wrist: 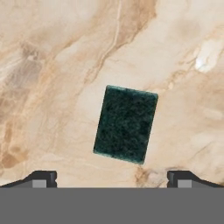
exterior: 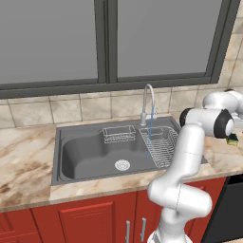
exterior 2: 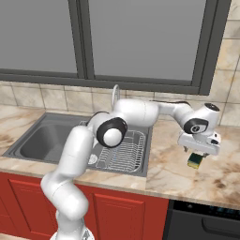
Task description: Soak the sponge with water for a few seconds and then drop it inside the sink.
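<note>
The sponge lies flat on the marble counter, dark green scrub side up, and the hand view looks straight down on it. It rests to the right of the sink, and its yellow body shows from the side. My gripper hovers just above it, open, with one fingertip to each side and nothing between them. In the right base view the gripper hangs directly over the sponge. A thin stream of water runs from the chrome faucet into the right part of the sink.
A small wire basket and a larger wire rack sit inside the sink, with a round drain. Marble counter surrounds the basin. A window and tiled wall stand behind. Red cabinets run below.
</note>
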You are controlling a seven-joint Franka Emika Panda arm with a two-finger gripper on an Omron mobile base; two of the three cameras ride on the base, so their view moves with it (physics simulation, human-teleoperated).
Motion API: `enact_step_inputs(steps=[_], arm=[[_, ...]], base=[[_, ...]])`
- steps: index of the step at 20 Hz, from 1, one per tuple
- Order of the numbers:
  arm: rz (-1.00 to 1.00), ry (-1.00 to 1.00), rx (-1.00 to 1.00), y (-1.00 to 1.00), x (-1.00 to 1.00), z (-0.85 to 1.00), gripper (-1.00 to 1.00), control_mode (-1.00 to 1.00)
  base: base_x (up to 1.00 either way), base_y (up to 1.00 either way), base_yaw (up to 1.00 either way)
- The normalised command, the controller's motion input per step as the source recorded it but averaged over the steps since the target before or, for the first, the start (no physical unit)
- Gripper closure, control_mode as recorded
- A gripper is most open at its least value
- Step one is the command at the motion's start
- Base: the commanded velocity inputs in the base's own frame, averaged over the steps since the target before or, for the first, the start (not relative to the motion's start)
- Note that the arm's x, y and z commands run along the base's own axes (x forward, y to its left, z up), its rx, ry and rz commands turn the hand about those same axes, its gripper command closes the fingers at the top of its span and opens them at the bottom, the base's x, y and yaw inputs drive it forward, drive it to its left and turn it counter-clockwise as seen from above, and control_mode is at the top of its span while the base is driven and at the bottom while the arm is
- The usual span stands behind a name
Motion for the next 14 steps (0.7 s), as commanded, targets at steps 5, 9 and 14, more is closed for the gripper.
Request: enact_step_inputs(steps=[5,9,14], arm=[[-0.04,0.0,0.0,0.0,0.27,-0.06,-1.0,-1.0],[-0.04,0.0,0.0,0.0,0.1,-0.03,-1.0,-1.0],[-0.04,0.01,0.0,-0.18,0.0,-0.01,-1.0,-1.0]], base=[[0.0,0.0,0.0],[0.0,0.0,0.0],[0.0,0.0,0.0]])
